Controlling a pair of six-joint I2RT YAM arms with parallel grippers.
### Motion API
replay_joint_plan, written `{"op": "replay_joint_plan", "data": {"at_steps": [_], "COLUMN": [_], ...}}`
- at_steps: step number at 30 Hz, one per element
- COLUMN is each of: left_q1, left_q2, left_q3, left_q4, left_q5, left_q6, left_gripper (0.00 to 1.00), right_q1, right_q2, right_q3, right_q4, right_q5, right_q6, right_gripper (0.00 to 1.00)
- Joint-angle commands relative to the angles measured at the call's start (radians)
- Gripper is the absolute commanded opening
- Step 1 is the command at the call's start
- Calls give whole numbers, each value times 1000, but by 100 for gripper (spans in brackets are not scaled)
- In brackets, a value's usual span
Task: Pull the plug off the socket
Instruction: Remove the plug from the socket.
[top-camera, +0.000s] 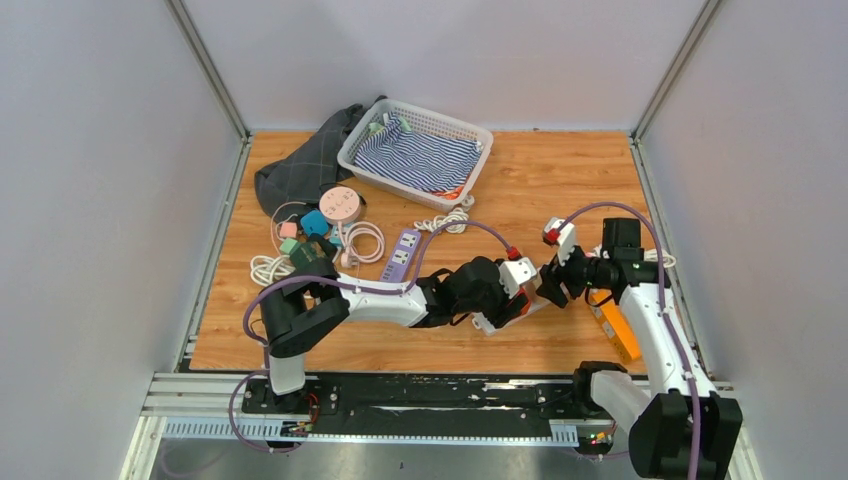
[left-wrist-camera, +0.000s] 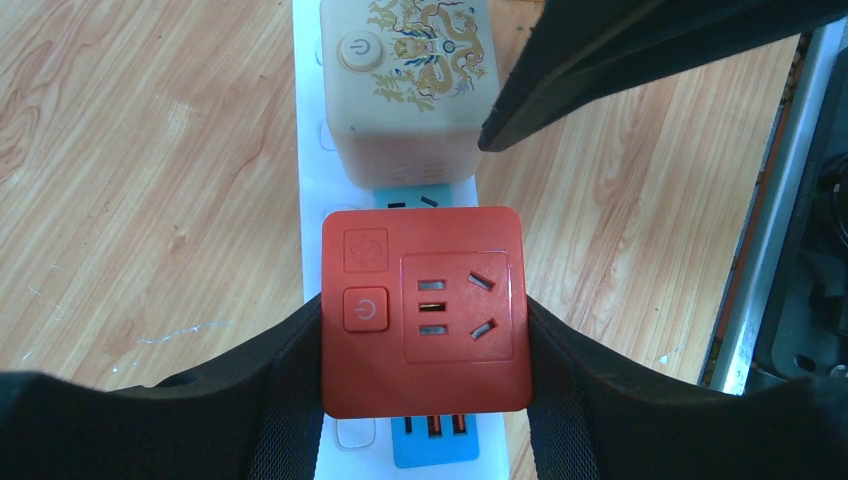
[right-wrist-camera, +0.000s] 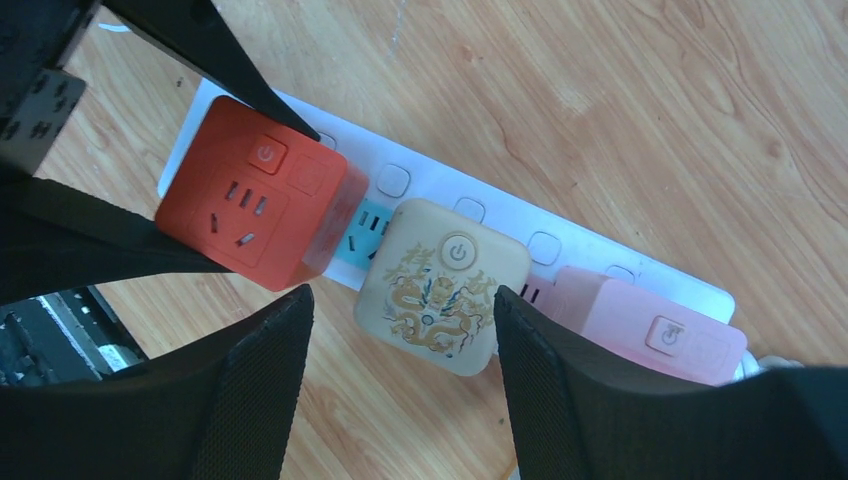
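Note:
A white power strip (left-wrist-camera: 312, 170) (right-wrist-camera: 592, 266) lies on the wooden table with three cube plugs in it. My left gripper (left-wrist-camera: 425, 322) (top-camera: 508, 288) is shut on the red cube plug (left-wrist-camera: 425, 310) (right-wrist-camera: 250, 205), one finger on each side. Beside it sits a cream cube plug with a dragon print (left-wrist-camera: 405, 90) (right-wrist-camera: 442, 285), then a pink cube plug (right-wrist-camera: 650, 325). My right gripper (right-wrist-camera: 400, 300) (top-camera: 552, 284) hangs open above the cream plug, its fingers apart from the plug's sides.
At the back stand a white basket (top-camera: 470, 135) holding striped cloth and a dark cloth (top-camera: 300, 165). Loose plugs and cables (top-camera: 320, 225) and a purple power strip (top-camera: 403, 253) lie at left centre. An orange object (top-camera: 615, 325) lies by the right arm.

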Motion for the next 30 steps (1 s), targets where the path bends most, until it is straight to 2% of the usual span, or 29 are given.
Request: {"op": "replay_joint_plan", "data": {"at_steps": [1, 7, 16, 26, 28, 30], "left_q1": [-9, -11, -26, -58, -58, -51], "left_q2": [26, 25, 20, -10, -4, 12], "left_q3": [-38, -42, -49, -58, -55, -40], "left_q4": [-49, -43, -26, -27, -27, -27], "left_q5": [92, 105, 120, -46, -35, 59], "left_q6": [3, 9, 25, 21, -32, -85], "left_gripper": [0, 0, 0, 0, 0, 0], "right_q1": [22, 27, 42, 51, 50, 50], "right_q2": [-2, -9, 18, 80, 76, 79], "right_q3": [6, -18, -47, -42, -45, -47], "right_q4": [39, 82, 73, 43, 41, 41], "right_q5": [70, 95, 106, 127, 128, 130], "right_q6": [47, 79, 58, 41, 41, 39], "right_gripper": [66, 61, 59, 56, 56, 56]}}
